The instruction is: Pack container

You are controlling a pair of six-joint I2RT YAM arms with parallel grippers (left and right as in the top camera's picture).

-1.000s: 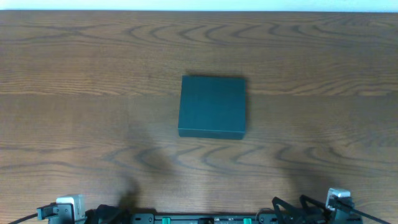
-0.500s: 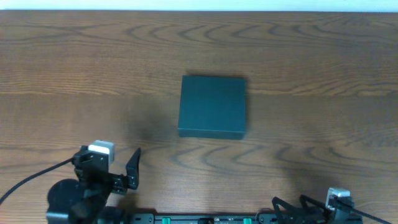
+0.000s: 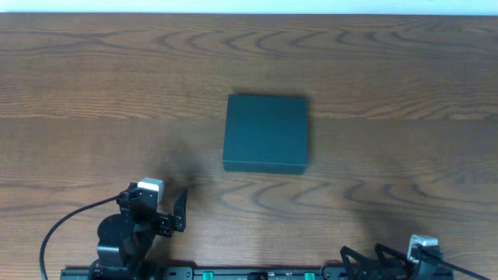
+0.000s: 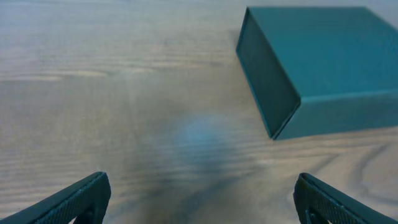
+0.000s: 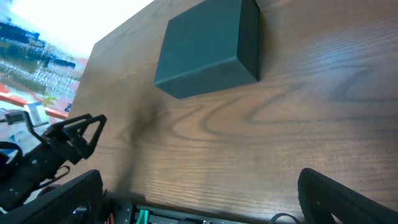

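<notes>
While the left gripper (image 4: pixel 200 186) held its fingers wide apart, the container (image 4: pixel 323 56) lay ahead of it, a bit to its right. The right gripper (image 5: pixel 199 190), fingers apart too, was farther back.

The left arm (image 3: pixel 128 233) is at the near left, and the left gripper (image 4: pixel 199 202) holds its fingers wide apart. The right arm (image 3: pixel 385 266) lies folded low, and the right gripper (image 5: pixel 199 199) is equally spread.

Brown wood-grain table (image 3: pixel 85 85) fills the view; a pale strip (image 3: pixel 249 5) borders its far edge.
</notes>
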